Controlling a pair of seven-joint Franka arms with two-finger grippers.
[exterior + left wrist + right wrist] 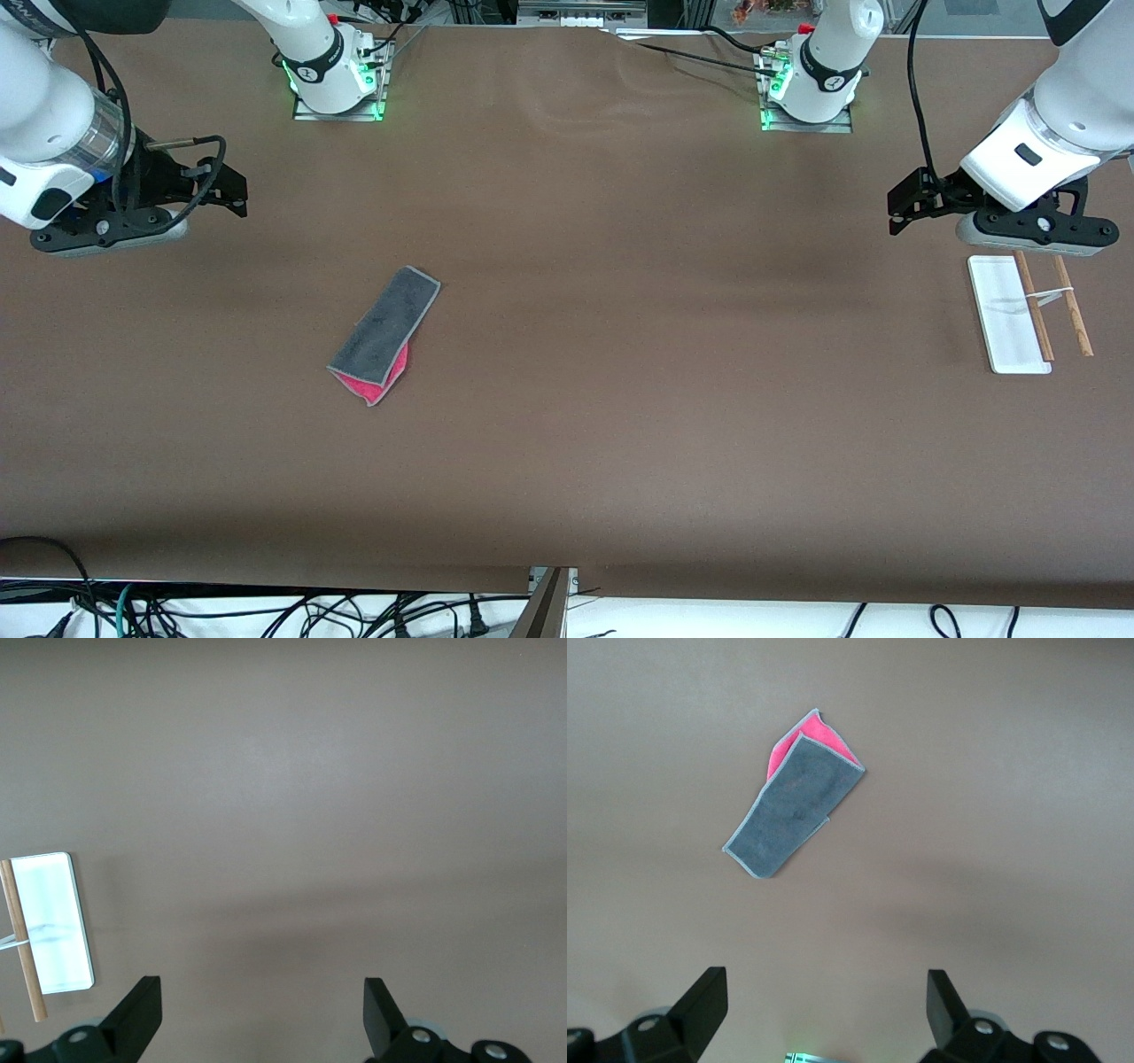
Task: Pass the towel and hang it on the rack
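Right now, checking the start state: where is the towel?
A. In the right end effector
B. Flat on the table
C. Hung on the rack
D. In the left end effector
B: the towel lies folded on the table, apart from both arms.

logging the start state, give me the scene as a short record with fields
towel: towel folded flat on the table, grey side up, pink edge showing, toward the right arm's end
rack: rack toward the left arm's end, nothing hung on it
left gripper: left gripper open, empty, up beside the rack
right gripper: right gripper open, empty, apart from the towel
task state: towel not yet picked up
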